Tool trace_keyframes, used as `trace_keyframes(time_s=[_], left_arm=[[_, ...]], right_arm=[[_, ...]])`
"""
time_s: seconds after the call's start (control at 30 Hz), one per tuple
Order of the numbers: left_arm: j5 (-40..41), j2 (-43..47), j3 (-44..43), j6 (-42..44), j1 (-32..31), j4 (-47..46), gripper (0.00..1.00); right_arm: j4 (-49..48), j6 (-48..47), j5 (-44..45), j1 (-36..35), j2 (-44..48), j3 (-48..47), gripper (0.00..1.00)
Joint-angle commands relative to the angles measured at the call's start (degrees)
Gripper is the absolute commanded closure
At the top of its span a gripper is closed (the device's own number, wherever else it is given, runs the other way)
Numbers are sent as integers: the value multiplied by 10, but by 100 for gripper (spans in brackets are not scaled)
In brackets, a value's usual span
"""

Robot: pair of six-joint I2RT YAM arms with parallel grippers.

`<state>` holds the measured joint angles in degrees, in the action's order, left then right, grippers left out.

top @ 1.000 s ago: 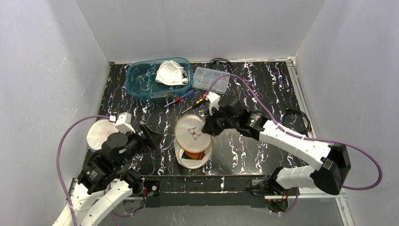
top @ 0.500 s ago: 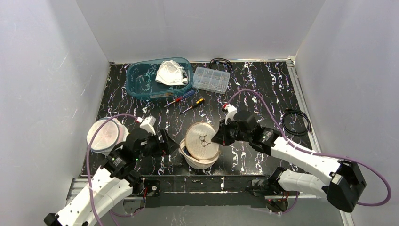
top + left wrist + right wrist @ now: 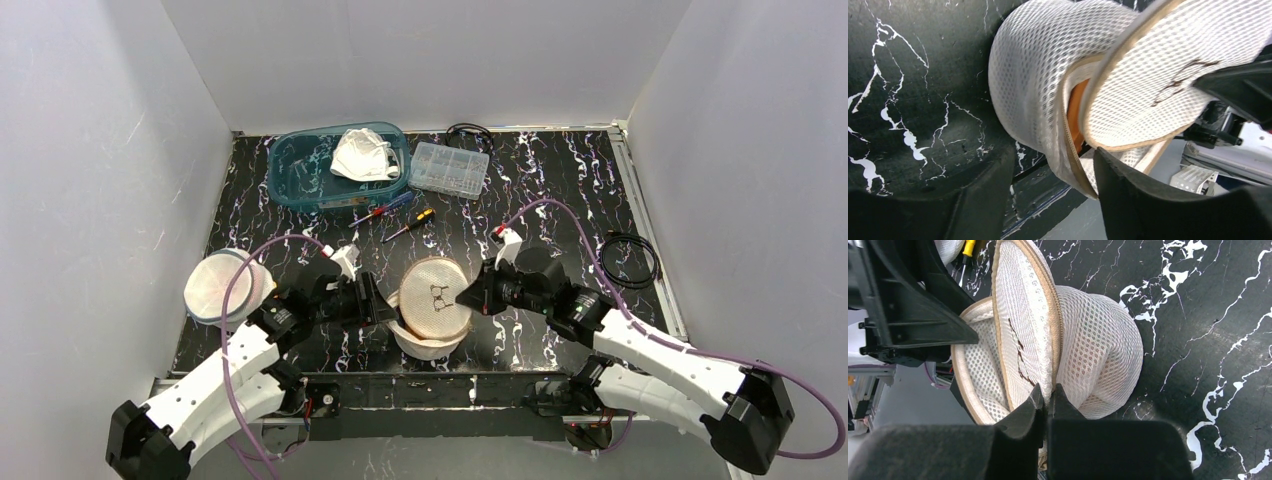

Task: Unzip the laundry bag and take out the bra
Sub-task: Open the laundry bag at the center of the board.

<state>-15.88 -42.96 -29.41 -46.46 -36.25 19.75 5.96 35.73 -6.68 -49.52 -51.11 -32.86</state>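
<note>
The laundry bag (image 3: pixel 427 345) is a round white mesh pouch with tan trim, lying near the table's front edge. Its flat lid (image 3: pixel 435 298) is unzipped and stands up from the body. My right gripper (image 3: pixel 468 298) is shut on the lid's rim (image 3: pixel 1055 365), its fingertips pinching the trim. My left gripper (image 3: pixel 385 312) is open at the bag's left side. The body's tan rim (image 3: pixel 1070 160) hangs between the left gripper's fingers (image 3: pixel 1128 185) and touches the right one. Orange fabric, the bra (image 3: pixel 1075 115), shows inside through the gap under the lid.
A blue bin (image 3: pixel 300 175) holding a white cloth (image 3: pixel 362 155) stands at the back. Beside it is a clear parts box (image 3: pixel 450 167). Two screwdrivers (image 3: pixel 398 215) lie mid-table. Another white mesh bag (image 3: pixel 220 285) lies at the left, and a black cable (image 3: pixel 630 258) at the right.
My left arm has swung right up to the bag and its jaws have narrowed. My right gripper has carried the lid toward the near right, and the bag has shifted with it.
</note>
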Motion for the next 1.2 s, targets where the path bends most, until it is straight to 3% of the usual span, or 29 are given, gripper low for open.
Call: trace_keyframes(time_s=[0.0, 0.13, 0.2, 0.23, 0.43, 0.57, 0.9, 0.93, 1.07, 1.17], left_arm=[[-26, -11, 15, 12, -3, 1, 48], [-20, -29, 8, 25, -3, 16, 77], [-13, -32, -3, 31, -3, 23, 97], [-6, -30, -12, 32, -3, 26, 100], [52, -29, -115, 68, -3, 55, 100], [76, -64, -175, 102, -3, 71, 100], [119, -67, -88, 100, -3, 37, 100], [119, -67, -85, 102, -3, 35, 100], [111, -77, -93, 115, -3, 34, 100], [103, -79, -101, 121, -3, 32, 100]], right_arm=[[-18, 7, 9, 2, 32, 12, 99], [-40, 16, 5, 1, 63, 39, 99], [-68, 28, -2, 1, 74, 51, 99], [-89, 34, -6, 1, 78, 55, 99], [-193, 53, -41, 1, 69, 38, 99], [-200, 19, -24, 3, 44, 15, 99], [-196, 60, 127, 24, 87, 131, 99], [-186, 62, 133, 25, 90, 135, 92], [-118, 65, 147, 24, 109, 121, 47], [-54, 57, 160, 25, 132, 84, 33]])
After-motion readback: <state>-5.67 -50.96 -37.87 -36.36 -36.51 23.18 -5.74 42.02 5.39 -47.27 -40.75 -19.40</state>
